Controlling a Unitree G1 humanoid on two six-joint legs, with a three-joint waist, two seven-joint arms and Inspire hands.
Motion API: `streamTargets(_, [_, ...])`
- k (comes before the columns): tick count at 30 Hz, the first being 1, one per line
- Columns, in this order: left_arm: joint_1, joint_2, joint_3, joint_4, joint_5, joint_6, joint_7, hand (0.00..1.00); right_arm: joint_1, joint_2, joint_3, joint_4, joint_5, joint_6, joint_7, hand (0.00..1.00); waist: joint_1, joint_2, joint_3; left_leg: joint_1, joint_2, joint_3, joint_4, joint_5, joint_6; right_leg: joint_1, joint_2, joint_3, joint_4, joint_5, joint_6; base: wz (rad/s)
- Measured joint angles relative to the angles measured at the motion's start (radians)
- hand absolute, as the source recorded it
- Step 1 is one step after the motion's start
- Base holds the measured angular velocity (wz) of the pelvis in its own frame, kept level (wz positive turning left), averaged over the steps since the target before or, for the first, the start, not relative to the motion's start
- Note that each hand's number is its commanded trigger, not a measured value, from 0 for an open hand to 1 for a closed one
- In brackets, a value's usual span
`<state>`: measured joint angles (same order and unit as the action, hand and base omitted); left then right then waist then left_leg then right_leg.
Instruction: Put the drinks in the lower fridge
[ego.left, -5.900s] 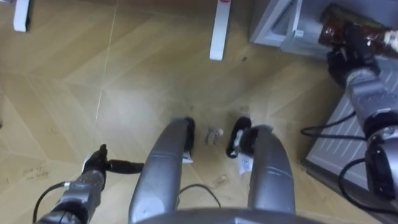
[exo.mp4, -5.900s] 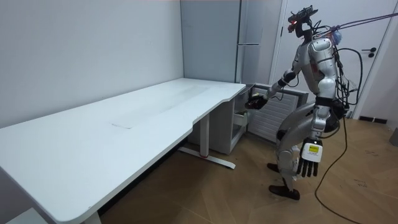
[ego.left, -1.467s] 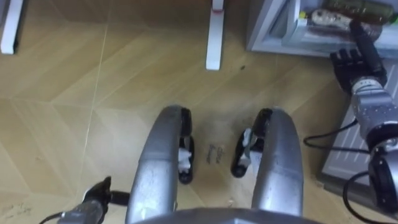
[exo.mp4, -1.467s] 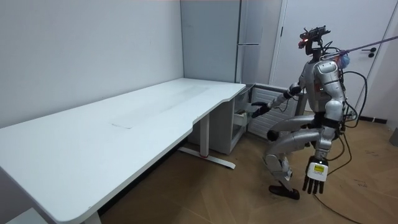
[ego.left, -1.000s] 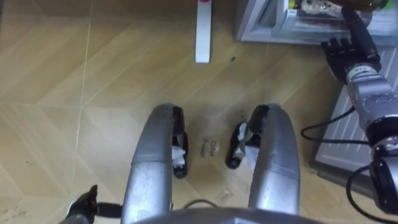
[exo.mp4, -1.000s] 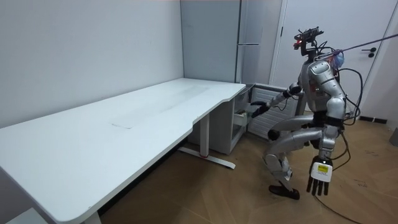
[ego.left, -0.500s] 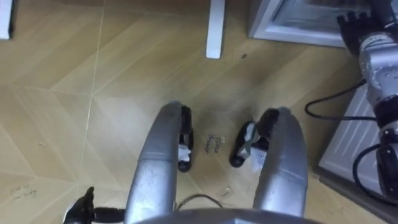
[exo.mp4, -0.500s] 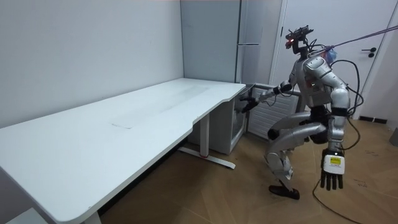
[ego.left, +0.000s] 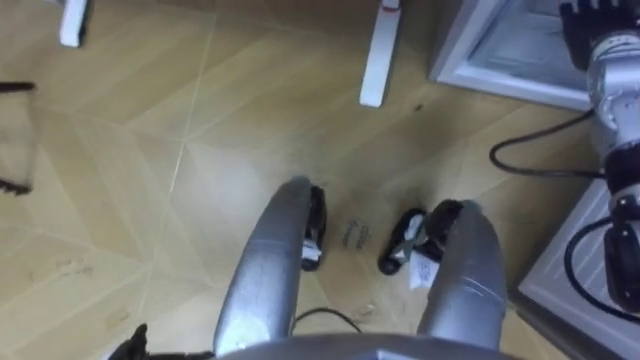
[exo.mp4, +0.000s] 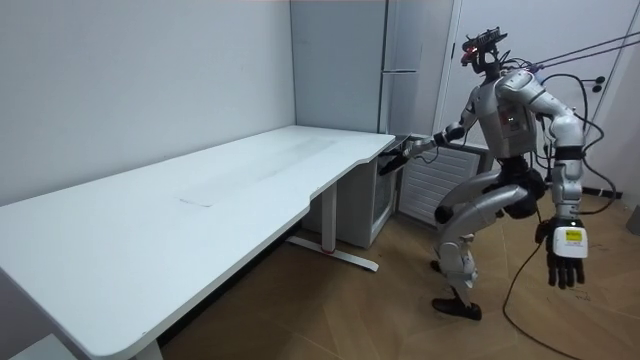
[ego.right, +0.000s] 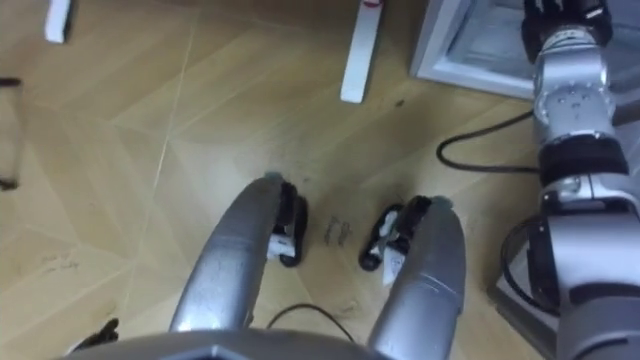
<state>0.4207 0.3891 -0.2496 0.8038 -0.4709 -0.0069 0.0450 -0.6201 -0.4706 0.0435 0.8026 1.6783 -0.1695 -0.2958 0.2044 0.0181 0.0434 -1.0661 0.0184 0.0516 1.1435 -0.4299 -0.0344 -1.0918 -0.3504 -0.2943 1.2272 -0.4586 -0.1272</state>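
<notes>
Right hand (ego.left: 588, 17) is still at lower fridge (ego.left: 500, 48), fully open; left hand (exo.mp4: 563, 262) hangs w/ fingers straight. Risk: arm clips open fridge door (ego.left: 580, 262) on rising.

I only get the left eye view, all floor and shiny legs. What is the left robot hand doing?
Observer: In the room view the left robot hand hangs low beside the robot, fingers straight, holding nothing.
Operator: Is there a table near me?
Observer: Yes. A long white table stretches away toward the room view's left, and the robot stands just off its far end.
Operator: How big is the fridge?
Observer: The fridge is a tall grey one behind the table's end. It rises out of the top of the room view, and its upper door looks shut.
</notes>
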Motion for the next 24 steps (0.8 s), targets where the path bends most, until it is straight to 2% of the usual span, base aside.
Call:
streamTargets(1, [0.004, 0.007, 0.000, 0.000, 0.000, 0.000, -0.005, 0.00, 0.000, 0.000, -0.004, 0.012, 0.012, -0.011, 0.019, 0.00, 0.014, 0.005, 0.0010, 0.001, 0.000, -0.008, -0.007, 0.008, -0.006, 0.006, -0.001, -0.014, -0.009, 0.005, -0.006, 0.11])
streamTargets(2, [0.012, 0.015, 0.001, 0.000, 0.000, -0.001, -0.009, 0.00, 0.000, 0.001, -0.009, 0.020, 0.022, -0.023, 0.026, 0.00, 0.021, 0.006, 0.0012, 0.001, -0.004, -0.012, -0.017, 0.014, -0.005, 0.012, -0.014, -0.027, -0.012, 0.005, -0.009, 0.13])
streamTargets(5, [0.027, 0.025, 0.002, 0.000, 0.000, 0.002, -0.009, 0.00, 0.000, 0.001, -0.028, 0.029, 0.030, -0.034, 0.037, 0.00, 0.023, 0.008, 0.0003, -0.004, -0.014, -0.014, -0.040, 0.036, -0.014, 0.016, -0.051, -0.056, -0.013, 0.002, -0.014, 0.28])
streamTargets(9, [0.042, 0.043, 0.003, -0.002, 0.005, 0.005, -0.009, 0.00, 0.000, -0.001, -0.029, 0.050, 0.032, -0.054, 0.059, 0.00, 0.040, 0.011, -0.0006, -0.019, -0.010, -0.026, -0.042, 0.046, -0.027, 0.017, -0.053, -0.077, -0.014, 0.000, -0.018, 0.17])
streamTargets(12, [0.054, 0.058, 0.002, -0.003, 0.004, 0.013, -0.012, 0.00, 0.000, 0.000, -0.024, 0.082, 0.032, -0.071, 0.091, 0.00, 0.052, 0.014, -0.0018, -0.024, -0.011, -0.036, -0.047, 0.049, -0.032, 0.027, -0.070, -0.106, -0.016, -0.003, -0.015, 0.14])
streamTargets(14, [0.060, 0.073, 0.002, -0.009, 0.004, 0.017, -0.014, 0.00, 0.000, 0.001, -0.024, 0.120, 0.032, -0.073, 0.132, 0.00, 0.062, 0.015, -0.0020, -0.028, -0.004, -0.042, -0.057, 0.049, -0.032, 0.036, -0.071, -0.125, -0.027, -0.004, -0.013, 0.19])
streamTargets(16, [0.060, 0.074, 0.000, -0.010, 0.003, 0.019, -0.016, 0.00, 0.000, 0.000, -0.024, 0.140, 0.032, -0.078, 0.156, 0.00, 0.075, 0.015, -0.0020, -0.029, 0.007, -0.038, -0.069, 0.050, -0.033, 0.041, -0.072, -0.138, -0.041, -0.004, -0.013, 0.11])
streamTargets(19, [0.061, 0.074, 0.002, -0.027, 0.005, 0.022, -0.018, 0.00, 0.000, 0.003, -0.026, 0.157, 0.032, -0.076, 0.186, 0.00, 0.081, 0.015, -0.0027, -0.030, 0.005, -0.038, -0.096, 0.052, -0.038, 0.055, -0.089, -0.164, -0.063, 0.003, 0.000, 0.20])
streamTargets(21, [0.061, 0.079, 0.002, -0.038, 0.005, 0.019, -0.021, 0.00, 0.002, 0.005, -0.026, 0.189, 0.032, -0.053, 0.213, 0.00, 0.080, 0.014, -0.0024, -0.019, 0.007, -0.040, -0.120, 0.055, -0.042, 0.080, -0.098, -0.190, -0.085, 0.008, 0.009, 0.27])
streamTargets(23, [0.060, 0.079, 0.002, -0.039, 0.005, 0.014, -0.033, 0.00, 0.018, 0.005, -0.025, 0.226, 0.031, -0.014, 0.254, 0.00, 0.080, 0.015, -0.0029, 0.007, 0.009, -0.046, -0.149, 0.056, -0.043, 0.115, -0.076, -0.190, -0.119, 0.019, 0.028, 0.23])
streamTargets(24, [0.061, 0.080, 0.002, -0.038, 0.003, 0.014, -0.035, 0.00, 0.026, 0.007, -0.024, 0.231, 0.032, 0.000, 0.267, 0.00, 0.080, 0.015, -0.0029, 0.016, 0.011, -0.049, -0.154, 0.057, -0.043, 0.128, -0.068, -0.190, -0.127, 0.021, 0.031, 0.14])
